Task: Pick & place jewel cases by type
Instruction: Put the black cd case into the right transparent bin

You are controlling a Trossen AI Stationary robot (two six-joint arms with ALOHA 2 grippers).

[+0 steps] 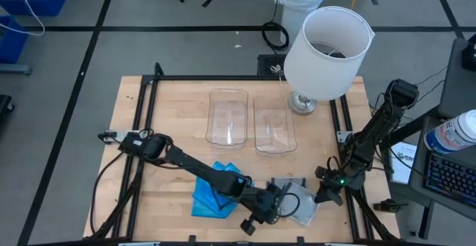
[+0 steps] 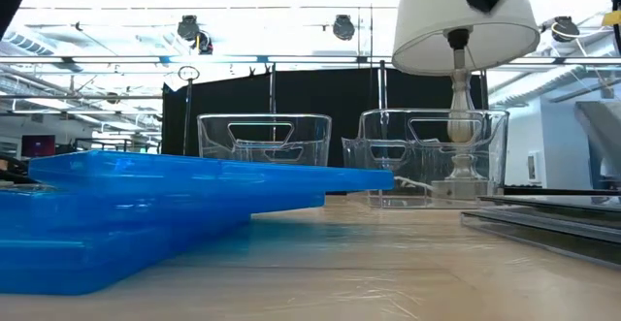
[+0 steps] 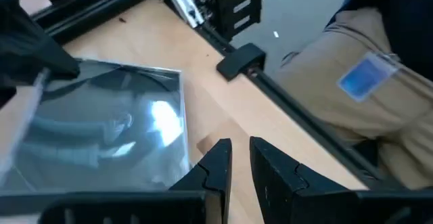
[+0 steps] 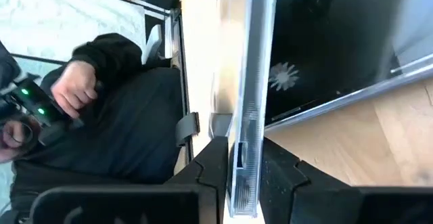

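Bright blue jewel cases lie stacked on the table near its near edge. Clear and dark grey cases lie to their right. My left gripper hovers at the left side of that clear pile, beside a clear case, with its fingers almost together and nothing between them. My right gripper is at the pile's right side, shut on a clear case. A dark case with a disc lies beyond it. My right gripper pinches the clear case by its thin right edge between the two fingers. The fingers come in roughly level from the table's right. Whether the case is lifted off the pile does not show.
Two clear rounded bins stand side by side at mid-table. A white-shaded lamp stands at the far right behind them. Black frame rails run along the table's sides. A person is at the near edge.
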